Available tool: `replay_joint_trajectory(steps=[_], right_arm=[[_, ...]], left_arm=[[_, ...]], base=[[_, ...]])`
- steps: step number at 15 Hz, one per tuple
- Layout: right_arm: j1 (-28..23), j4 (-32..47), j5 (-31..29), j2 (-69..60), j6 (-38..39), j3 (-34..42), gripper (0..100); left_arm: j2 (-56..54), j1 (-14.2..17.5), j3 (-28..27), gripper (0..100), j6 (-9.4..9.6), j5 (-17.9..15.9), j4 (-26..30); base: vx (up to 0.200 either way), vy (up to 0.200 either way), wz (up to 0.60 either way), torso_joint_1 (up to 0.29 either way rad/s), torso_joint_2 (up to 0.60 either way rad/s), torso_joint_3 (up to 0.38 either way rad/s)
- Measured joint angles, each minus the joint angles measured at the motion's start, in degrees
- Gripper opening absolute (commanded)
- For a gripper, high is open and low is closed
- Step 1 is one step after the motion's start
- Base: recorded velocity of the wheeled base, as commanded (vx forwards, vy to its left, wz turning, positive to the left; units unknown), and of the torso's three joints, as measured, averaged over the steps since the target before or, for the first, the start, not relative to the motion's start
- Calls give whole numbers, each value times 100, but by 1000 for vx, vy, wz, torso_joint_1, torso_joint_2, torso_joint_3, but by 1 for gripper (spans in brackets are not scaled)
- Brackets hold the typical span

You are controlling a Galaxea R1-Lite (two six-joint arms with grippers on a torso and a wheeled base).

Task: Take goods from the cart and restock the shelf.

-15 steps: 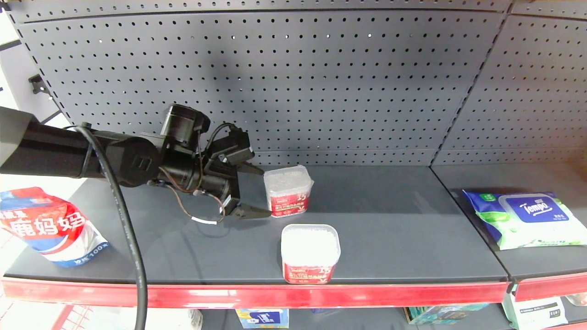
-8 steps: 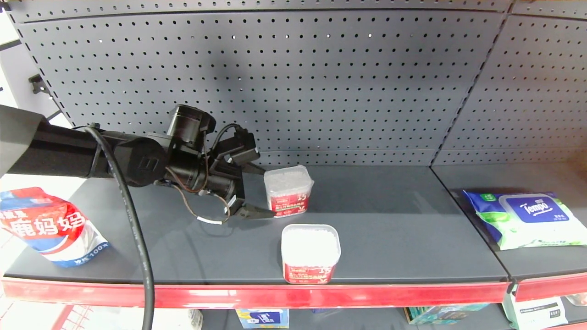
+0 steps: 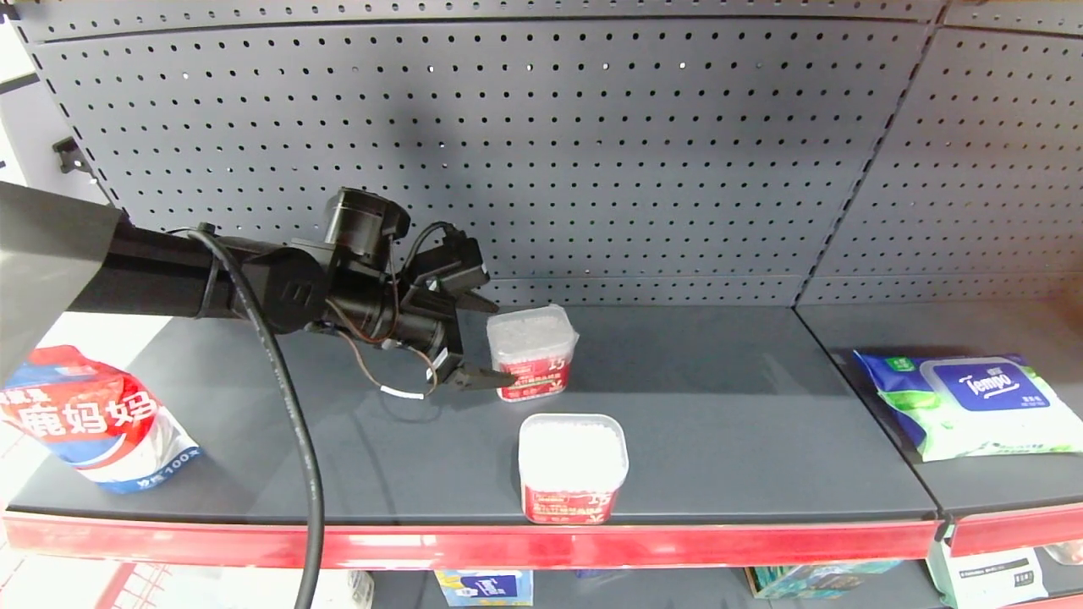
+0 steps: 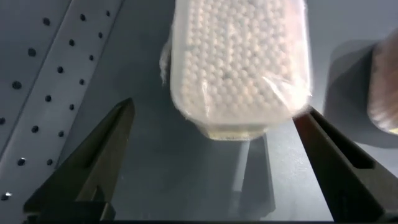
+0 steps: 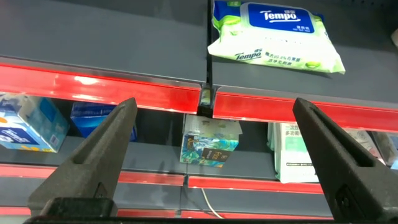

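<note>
The red-and-white bag (image 3: 85, 419) was cut off by the head view's left edge. In the left wrist view, the cotton-swab box (image 4: 239, 62) ran out of frame and a second box (image 4: 387, 87) was a blur.

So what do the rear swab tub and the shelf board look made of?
Rear swab tub: likely clear glossy plastic; the white swab tips show through it, and the wrap glints. Shelf board: probably matte grey painted metal; it looks smooth, even and faintly reflective.

Right gripper (image 5: 214, 102) jaws apart — wipes pack (image 5: 273, 28) on shelf (image 5: 93, 31).
</note>
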Motion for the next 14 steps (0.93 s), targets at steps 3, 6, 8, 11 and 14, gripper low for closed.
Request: replay_joint_trajectory(steps=[3, 6, 8, 11, 14], right_arm=[[0, -1, 0, 0, 0, 11, 100], [0, -1, -2, -2, 0, 30, 100], [0, 0, -2, -5, 0, 40, 100], [-46, -1, 5, -5, 0, 63, 100], [-74, 0, 7, -33, 0, 74, 100]], left_arm=[[60, 0, -82, 100, -23, 0, 0], [91, 2, -96, 100, -26, 0, -2], [118, 17, -115, 100, -23, 0, 0], [168, 44, -187, 100, -66, 0, 0], [210, 44, -289, 100, -135, 0, 0]], base=[[0, 0, 0, 0, 0, 0], [0, 0, 0, 0, 0, 0], [0, 0, 0, 0, 0, 0], [0, 0, 0, 0, 0, 0], [0, 0, 0, 0, 0, 0]])
